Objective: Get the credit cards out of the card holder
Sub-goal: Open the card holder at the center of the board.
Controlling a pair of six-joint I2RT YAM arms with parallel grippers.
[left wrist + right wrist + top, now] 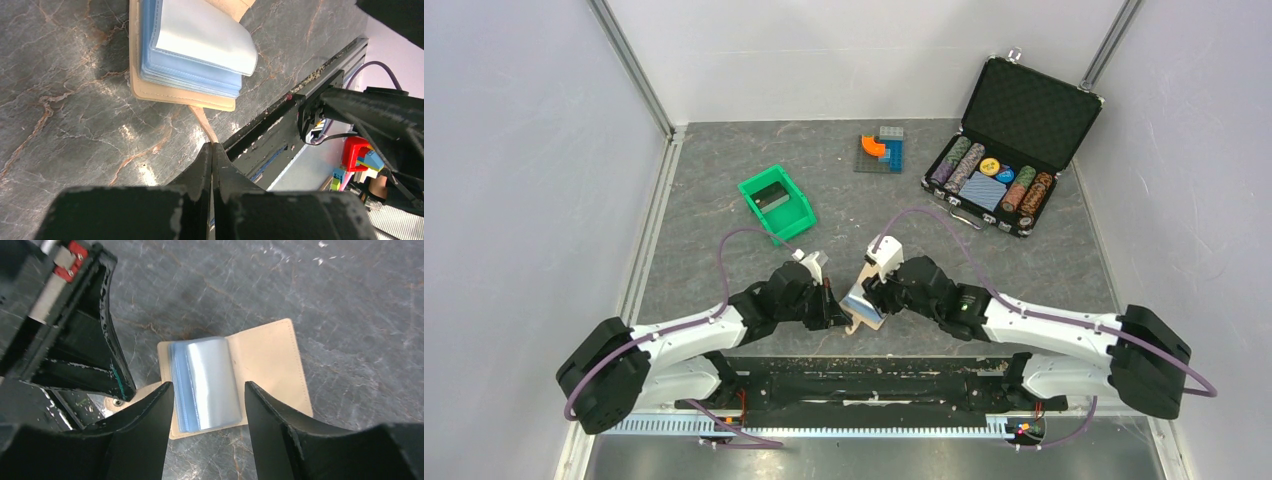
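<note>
Grey tabletop (pixel 984 270), open card holder (pixel 265 370) at its edge, left pincer (pixel 212 146) pinching strap (pixel 202 120), right pincer (pixel 207 386) spread

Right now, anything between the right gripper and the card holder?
Nothing. The right wrist view shows the right gripper open, fingers framing the blue pockets of the card holder with no object between.

The white-and-black left arm (pixel 694 335) and right arm (pixel 1034 325) reach inward from the table's (pixel 724 200) near edge, wrists bent down, almost meeting near its middle. The black left gripper (pixel 212 149) is pressed closed, seemingly pinching the strap tab (pixel 202 120) of the tan bifold card holder (pixel 150 92). The black right gripper (pixel 208 390) hangs above it, fingers (pixel 145 415) spread apart.
</note>
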